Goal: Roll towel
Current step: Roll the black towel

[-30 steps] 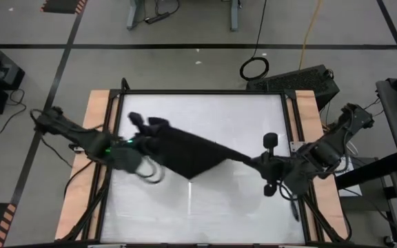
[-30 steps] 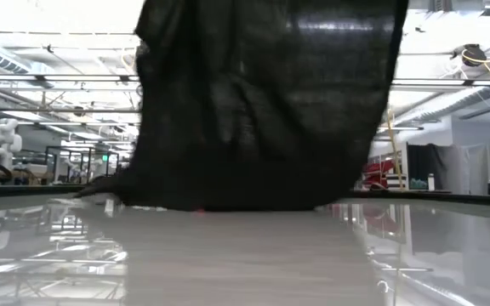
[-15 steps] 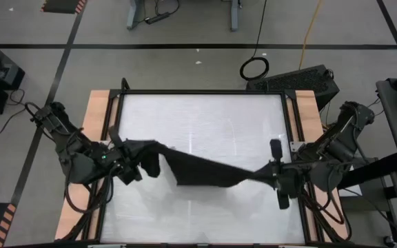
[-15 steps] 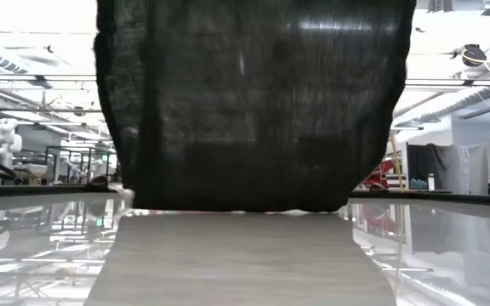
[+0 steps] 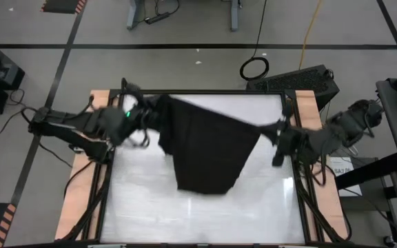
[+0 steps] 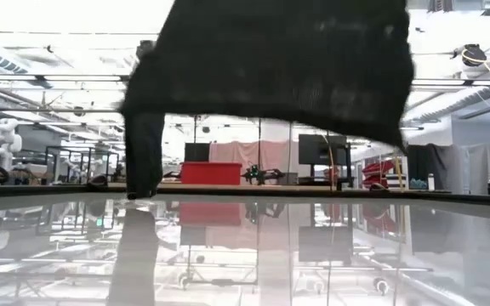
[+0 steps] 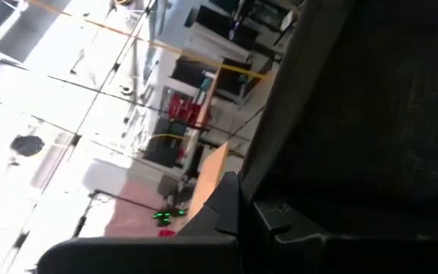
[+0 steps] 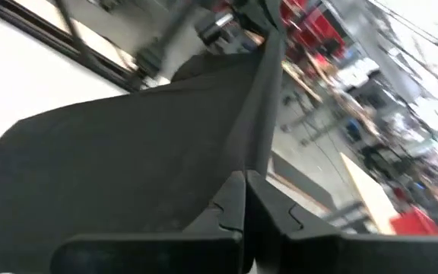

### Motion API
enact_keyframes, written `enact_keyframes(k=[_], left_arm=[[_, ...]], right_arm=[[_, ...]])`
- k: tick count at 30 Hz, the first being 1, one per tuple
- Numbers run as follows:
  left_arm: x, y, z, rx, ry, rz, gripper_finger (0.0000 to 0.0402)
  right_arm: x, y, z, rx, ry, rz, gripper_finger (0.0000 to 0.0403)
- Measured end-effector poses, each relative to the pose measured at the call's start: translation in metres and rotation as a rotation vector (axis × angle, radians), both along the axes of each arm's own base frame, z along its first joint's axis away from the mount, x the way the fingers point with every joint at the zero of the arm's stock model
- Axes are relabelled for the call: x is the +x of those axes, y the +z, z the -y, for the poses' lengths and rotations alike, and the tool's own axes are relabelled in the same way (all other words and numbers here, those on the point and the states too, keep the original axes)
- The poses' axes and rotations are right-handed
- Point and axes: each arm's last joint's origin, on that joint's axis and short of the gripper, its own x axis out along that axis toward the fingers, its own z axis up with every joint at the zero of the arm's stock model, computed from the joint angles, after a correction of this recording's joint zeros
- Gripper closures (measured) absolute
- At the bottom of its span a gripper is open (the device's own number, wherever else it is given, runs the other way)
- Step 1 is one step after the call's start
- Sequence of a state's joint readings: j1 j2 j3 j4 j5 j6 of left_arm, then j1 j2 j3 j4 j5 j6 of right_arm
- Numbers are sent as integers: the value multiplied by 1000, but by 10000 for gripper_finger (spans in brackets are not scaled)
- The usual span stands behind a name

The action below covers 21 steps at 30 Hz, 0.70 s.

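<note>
From above I see the white table [image 5: 143,200], and over its far half, toward twelve o'clock, hangs the black towel [image 5: 205,148]. It is stretched out between my two arms, with its top edge running from about ten o'clock to about two o'clock on the table. The cloth drops down from that edge to a narrower bottom end near the middle of the table. From the low camera the towel [image 6: 287,59] fills the top of the view like a curtain, and one thin strip of it hangs down on one side until it reaches the shiny tabletop [image 6: 245,255]. The rest of its bottom edge is up in the air, so I can see the room behind it. My left gripper [image 5: 145,116] is at about ten o'clock, and it is pinched tight on one top corner of the towel [image 7: 371,114]. My right gripper [image 5: 279,136] is at about two o'clock over the table's far right part, and its fingers are squeezed together on the other corner, with the cloth [image 8: 128,167] spreading away from them.
</note>
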<state>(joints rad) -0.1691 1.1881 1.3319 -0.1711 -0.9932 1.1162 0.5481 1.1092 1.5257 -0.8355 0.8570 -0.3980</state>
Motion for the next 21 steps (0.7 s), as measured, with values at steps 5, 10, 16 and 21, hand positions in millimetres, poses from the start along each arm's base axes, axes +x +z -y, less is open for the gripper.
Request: enact_keyframes(k=[5, 10, 16, 21], left_arm=[[3, 19, -36, 141, 24, 60, 401], [-1, 27, -25, 131, -36, 12, 401], [-7, -17, 7, -149, -214, -239, 401], [2, -69, 26, -416, -259, -413, 401]], right_arm=[[-10, 15, 25, -58, -50, 60, 403], [-19, 21, 26, 26, 106, 92, 403], [1, -17, 8, 277, 271, -191, 403], [36, -87, -28, 481, 364, -465, 403]])
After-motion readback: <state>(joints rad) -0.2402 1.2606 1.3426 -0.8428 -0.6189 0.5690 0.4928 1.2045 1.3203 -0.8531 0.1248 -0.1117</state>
